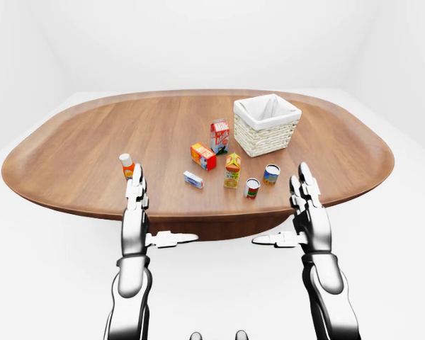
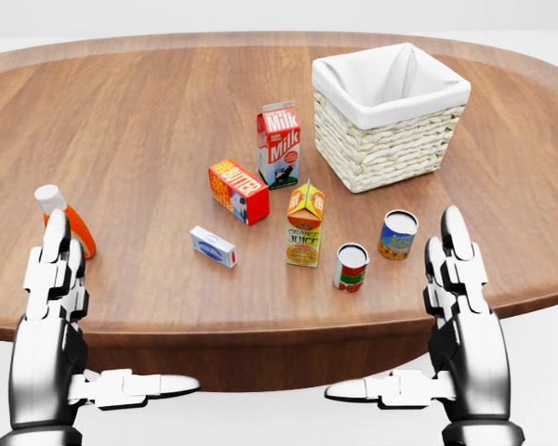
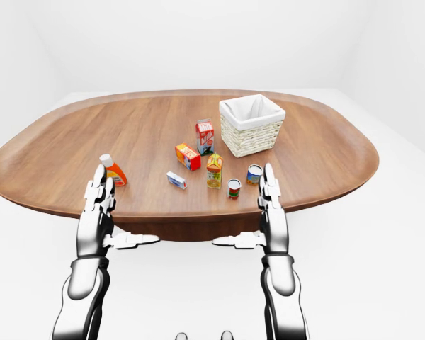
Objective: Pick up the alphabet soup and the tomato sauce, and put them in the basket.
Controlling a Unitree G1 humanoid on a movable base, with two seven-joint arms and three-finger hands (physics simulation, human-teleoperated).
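The alphabet soup can [image 2: 398, 234], with a blue and yellow label, stands upright on the wooden table [image 2: 149, 139] below the basket. To its lower left stands the tomato sauce can [image 2: 351, 268], labelled red and green. The white-lined wicker basket [image 2: 381, 149] sits at the upper right with nothing in it. My right hand [image 2: 392, 305] is open, fingers up and thumb pointing left, at the table's near edge just right of both cans and touching neither. At the lower left my left hand [image 2: 126, 305] is open the same way and holds nothing.
A milk carton [image 2: 279, 144], a butter box [image 2: 238, 190], an orange juice carton [image 2: 304, 225] and a small white and blue box [image 2: 213, 246] stand left of the cans. A ketchup bottle [image 2: 48, 203] is partly hidden behind my left fingers [image 2: 51, 265].
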